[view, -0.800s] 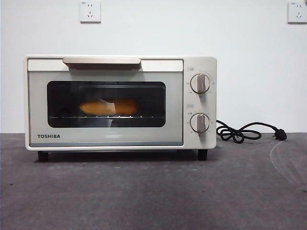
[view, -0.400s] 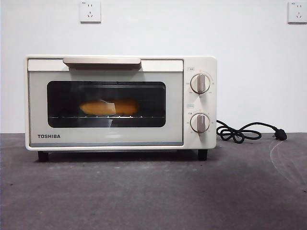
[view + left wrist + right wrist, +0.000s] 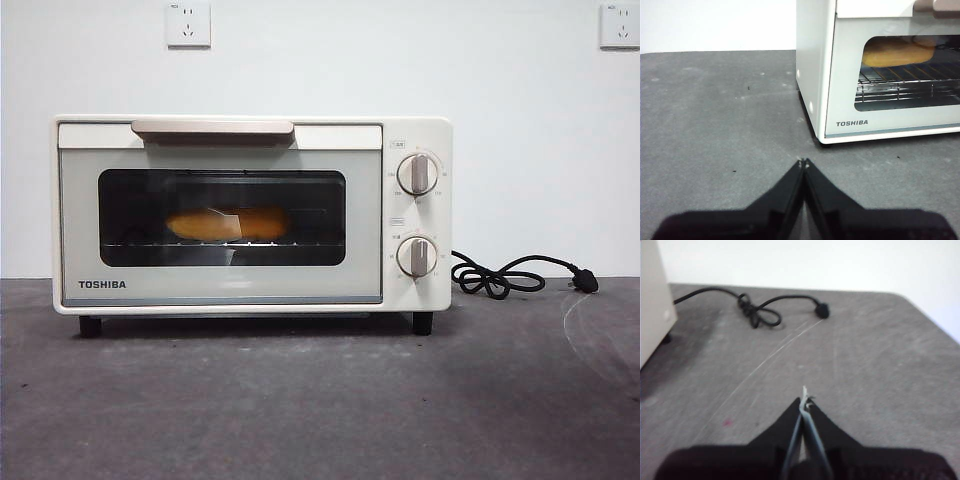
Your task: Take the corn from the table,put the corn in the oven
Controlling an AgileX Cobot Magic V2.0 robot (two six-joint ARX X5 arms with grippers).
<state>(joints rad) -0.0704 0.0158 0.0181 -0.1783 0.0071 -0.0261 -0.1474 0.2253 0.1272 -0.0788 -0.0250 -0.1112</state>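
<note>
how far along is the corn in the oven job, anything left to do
Looks done: the corn lies on the wire rack inside the oven, and the oven door is closed. Nothing is in hand: the left gripper and the right gripper are both shut on nothing, low over the table away from the oven. Nothing visible is left.

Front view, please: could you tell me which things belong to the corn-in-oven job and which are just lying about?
Part of the job:
- corn, on the wire rack behind the shut door
- oven
- table
- left gripper and right gripper, both shut and holding nothing

Just there:
- black cord, coiled on the table, its plug not plugged in
- two wall sockets
</note>
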